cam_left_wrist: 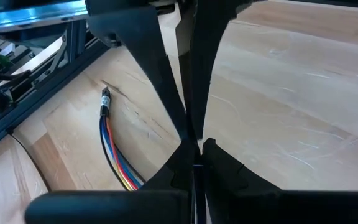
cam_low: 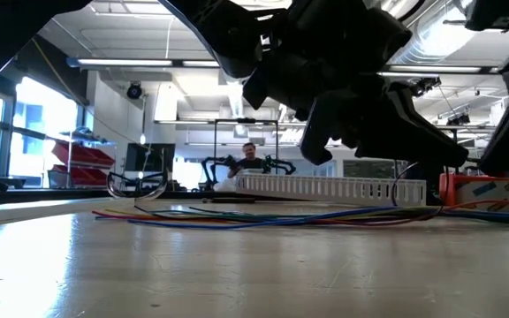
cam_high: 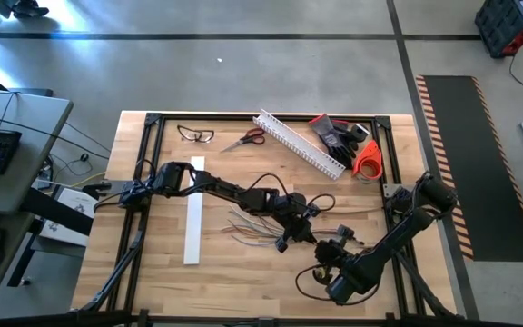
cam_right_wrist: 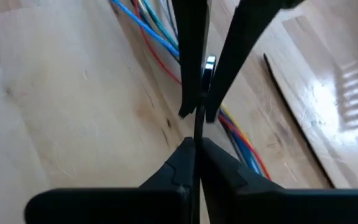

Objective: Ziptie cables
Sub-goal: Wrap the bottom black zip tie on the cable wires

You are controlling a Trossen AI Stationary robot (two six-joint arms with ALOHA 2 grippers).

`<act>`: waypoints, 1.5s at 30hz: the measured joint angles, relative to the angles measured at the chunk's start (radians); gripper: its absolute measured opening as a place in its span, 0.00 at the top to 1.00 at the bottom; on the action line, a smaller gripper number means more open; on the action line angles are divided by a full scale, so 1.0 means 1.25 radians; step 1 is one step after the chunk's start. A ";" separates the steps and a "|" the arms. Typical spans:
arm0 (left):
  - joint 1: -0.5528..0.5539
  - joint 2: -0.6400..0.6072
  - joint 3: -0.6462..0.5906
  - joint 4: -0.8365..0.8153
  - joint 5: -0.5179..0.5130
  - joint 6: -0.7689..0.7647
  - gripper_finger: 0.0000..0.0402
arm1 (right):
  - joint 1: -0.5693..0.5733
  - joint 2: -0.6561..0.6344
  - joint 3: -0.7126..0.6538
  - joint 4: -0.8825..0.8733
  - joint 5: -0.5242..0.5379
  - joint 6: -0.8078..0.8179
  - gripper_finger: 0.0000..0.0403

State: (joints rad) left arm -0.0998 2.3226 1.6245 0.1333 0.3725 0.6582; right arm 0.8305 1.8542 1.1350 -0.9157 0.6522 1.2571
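Grippers closed over the wire bundle

Cables (cam_high: 254,224) lie fanned on the wooden table (cam_high: 234,282) near its middle, just right of a flat white strip (cam_high: 193,222). Left gripper (cam_high: 284,243) reaches across from the left side and sits over the bundle's right end, fingers pressed together; whether they pinch a thin strip cannot be told. Right gripper (cam_high: 327,243) sits just beside it, fingers also together, tips meeting above the coloured wires (cam_right_wrist: 160,37). A dark ziptie (cam_right_wrist: 297,115) lies apart on the wood. White slotted channel (cam_high: 298,143), scissors (cam_high: 245,139), glasses (cam_high: 195,134), orange tape roll (cam_high: 368,159) along the far edge.
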 joint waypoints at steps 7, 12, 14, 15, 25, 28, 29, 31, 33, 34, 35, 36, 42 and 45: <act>0.000 0.000 0.000 -0.001 0.002 0.000 1.00 | 0.030 0.000 -0.004 0.003 -0.014 0.055 1.00; 0.000 0.000 0.000 -0.001 0.002 0.000 1.00 | 0.062 0.000 -0.004 0.000 -0.048 0.132 1.00; 0.001 0.000 0.000 -0.001 0.002 0.005 1.00 | 0.078 0.000 -0.004 0.000 -0.057 0.170 1.00; 0.001 0.000 0.000 0.000 0.001 0.005 1.00 | 0.086 0.000 -0.004 0.000 -0.064 0.187 1.00; 0.004 0.000 0.000 -0.001 -0.001 0.006 1.00 | 0.170 0.039 -0.004 0.003 -0.188 0.383 1.00; 0.006 0.000 0.000 -0.002 -0.003 0.006 1.00 | 0.205 0.060 -0.004 0.015 -0.212 0.454 1.00; 0.007 0.000 0.000 -0.002 -0.003 0.006 1.00 | 0.216 0.062 -0.002 0.017 -0.217 0.478 1.00; 0.007 0.000 0.000 -0.003 -0.003 0.006 1.00 | 0.241 0.072 0.009 0.016 -0.220 0.530 1.00; 0.007 0.000 0.000 -0.004 -0.003 0.006 1.00 | 0.267 0.076 0.024 0.006 -0.241 0.579 1.00; 0.006 0.000 0.000 -0.005 -0.003 0.006 1.00 | 0.280 0.077 0.033 0.003 -0.259 0.600 1.00; 0.007 0.000 0.000 -0.005 -0.003 0.007 1.00 | 0.290 0.077 0.040 -0.001 -0.284 0.617 1.00; 0.007 0.000 0.000 -0.005 -0.003 0.008 1.00 | 0.297 0.077 0.046 -0.006 -0.309 0.631 1.00; 0.007 0.000 0.000 -0.005 -0.003 0.013 1.00 | 0.312 0.076 0.099 -0.102 -0.439 0.641 1.00; 0.007 0.000 0.000 -0.004 -0.003 0.017 1.00 | 0.301 0.058 0.143 -0.207 -0.374 0.625 1.00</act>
State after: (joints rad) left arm -0.0910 2.3230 1.6245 0.1279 0.3687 0.6801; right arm 1.2065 1.9264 1.3140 -1.1741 0.1846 2.0389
